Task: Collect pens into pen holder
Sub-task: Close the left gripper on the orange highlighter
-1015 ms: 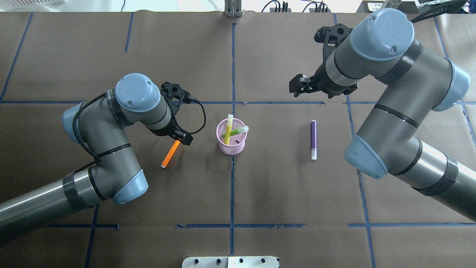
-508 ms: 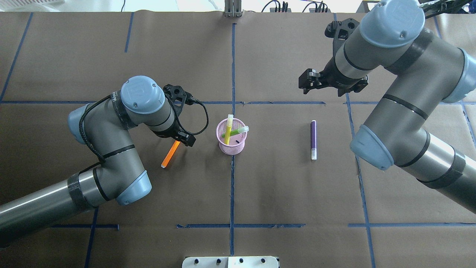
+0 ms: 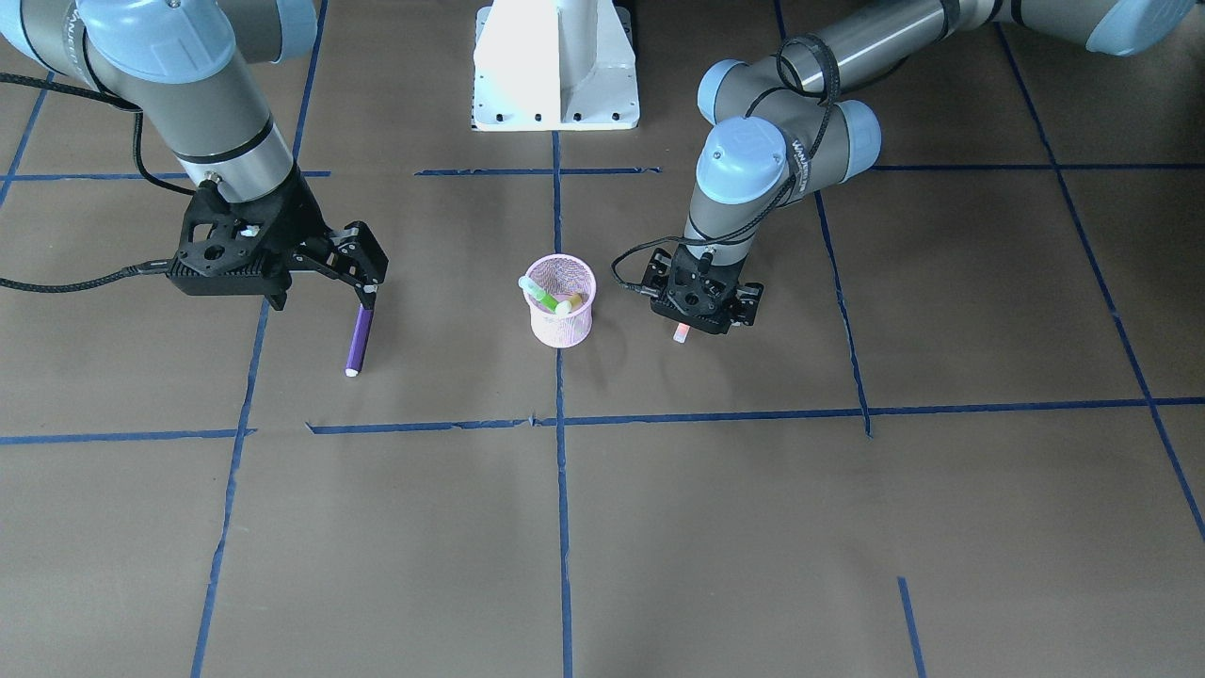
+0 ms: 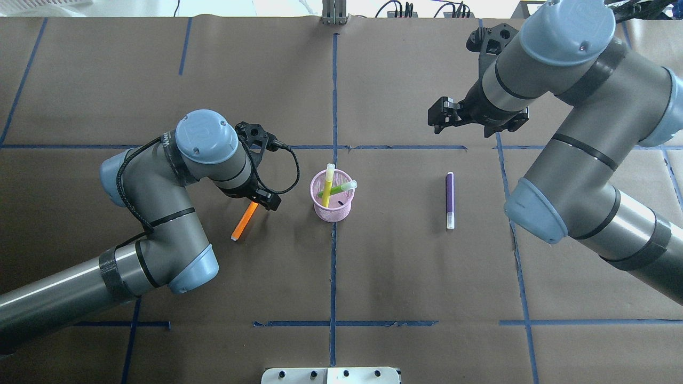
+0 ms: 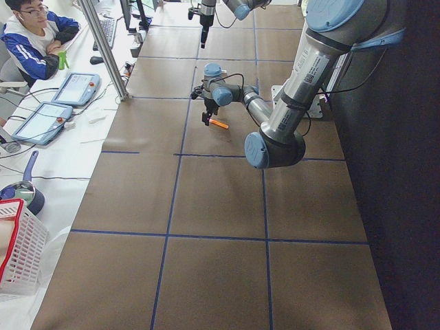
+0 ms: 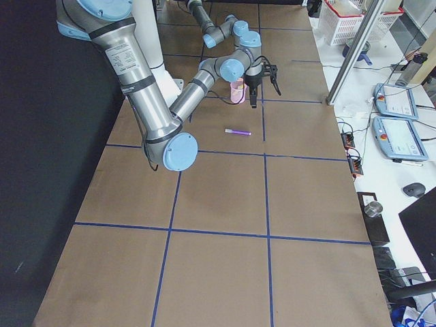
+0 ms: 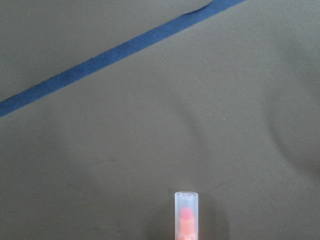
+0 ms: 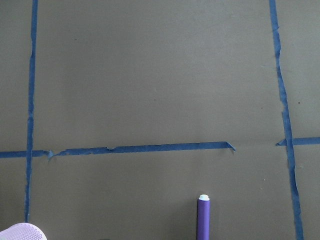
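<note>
Left gripper (image 4: 265, 200): over far end of orange pen (image 4: 243, 220); open, holding nothing
Right gripper (image 4: 438, 115): fingers spread; beyond purple pen (image 4: 450, 198)
Pen holder (image 4: 332, 212): between both pens; green pen (image 4: 337, 189) inside

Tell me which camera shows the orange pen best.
Overhead exterior: the orange pen shows nearly full length. Front-facing and left wrist views catch only its cap end; exterior left shows it tiny; the rest miss it.
</note>
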Motion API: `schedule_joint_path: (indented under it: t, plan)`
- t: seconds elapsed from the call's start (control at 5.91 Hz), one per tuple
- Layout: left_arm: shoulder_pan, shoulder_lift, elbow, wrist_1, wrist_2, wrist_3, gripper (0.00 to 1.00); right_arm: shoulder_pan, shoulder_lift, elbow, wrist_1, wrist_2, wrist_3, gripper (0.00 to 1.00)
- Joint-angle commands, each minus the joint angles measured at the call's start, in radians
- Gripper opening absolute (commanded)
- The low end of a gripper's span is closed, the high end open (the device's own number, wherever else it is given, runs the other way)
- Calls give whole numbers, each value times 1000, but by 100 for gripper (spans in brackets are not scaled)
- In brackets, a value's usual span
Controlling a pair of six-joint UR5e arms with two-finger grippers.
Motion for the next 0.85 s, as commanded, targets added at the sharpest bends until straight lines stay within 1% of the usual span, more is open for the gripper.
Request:
schedule_joint_path:
  t: [0.0,0.17,0.34,0.51,0.68]
  plan:
    - [0,-6,1,0,0,8,90,1,-2,1,0,-1,0,100]
    - [0,-8,1,0,-2,8,80,1,-2,1,1,-1,0,100]
    - [6,-6,1,0,0,8,73,1,-2,1,1,-1,0,100]
    - [9,-6,4,0,0,9,71,1,-3,-1,1,-1,0,100]
    - [15,-6,11,0,0,9,71,1,-3,-1,1,1,0,100]
